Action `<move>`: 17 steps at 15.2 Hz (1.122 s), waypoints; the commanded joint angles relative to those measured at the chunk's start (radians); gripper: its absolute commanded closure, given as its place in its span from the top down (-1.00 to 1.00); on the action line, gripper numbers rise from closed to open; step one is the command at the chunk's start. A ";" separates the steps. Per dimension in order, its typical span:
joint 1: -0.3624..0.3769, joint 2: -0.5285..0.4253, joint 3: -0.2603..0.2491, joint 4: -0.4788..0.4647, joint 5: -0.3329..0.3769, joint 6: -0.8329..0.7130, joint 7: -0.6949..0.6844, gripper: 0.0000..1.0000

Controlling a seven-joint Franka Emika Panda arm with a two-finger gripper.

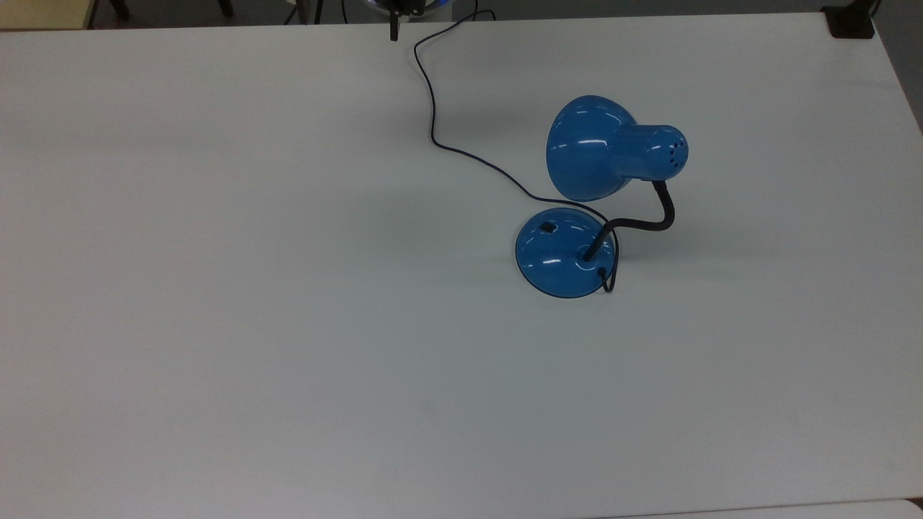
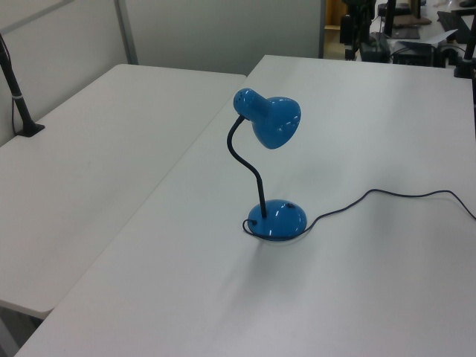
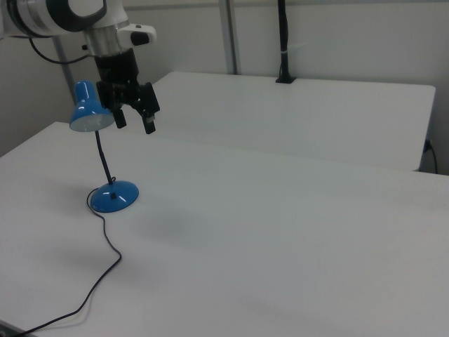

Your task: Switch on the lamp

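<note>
A wide white table [image 1: 216,324] fills the foreground, with a second white table [image 2: 97,149] just beside it, a narrow seam between them. Pale partition walls [image 3: 337,35] stand behind, with a black pole [image 3: 283,42] clamped at the far table's edge. Beyond, dark equipment [image 2: 401,33], perhaps desks, crowds the background.

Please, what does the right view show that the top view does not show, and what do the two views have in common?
The right view alone gives the gripper with its fingers spread open, hanging in the air above the table, beside the lamp's shade at shade height. Both views give the small black switch on the round base, toward the top view's upper left of it. Both give the blue lamp, unlit, its black gooseneck, its dark cord and the white table.
</note>
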 commanded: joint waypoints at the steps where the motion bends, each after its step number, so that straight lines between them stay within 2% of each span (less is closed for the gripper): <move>1: 0.021 -0.009 -0.010 -0.013 -0.017 -0.019 0.014 1.00; 5: 0.018 -0.003 -0.010 -0.013 -0.016 -0.012 0.003 0.98; 7: 0.016 -0.003 -0.010 -0.013 -0.011 -0.012 0.002 0.45; 8: 0.016 -0.003 -0.010 -0.013 -0.005 -0.012 0.000 -0.01; 9: 0.016 -0.003 -0.010 -0.013 -0.005 -0.012 -0.001 -0.36; 10: 0.016 -0.003 -0.010 -0.013 -0.003 -0.012 -0.003 -0.68; 11: 0.015 -0.003 -0.011 -0.015 -0.003 -0.010 -0.014 -0.91; 12: 0.016 -0.003 -0.011 -0.015 -0.003 -0.010 -0.035 -1.00; 17: 0.015 -0.003 -0.010 -0.018 -0.002 -0.009 -0.084 -1.00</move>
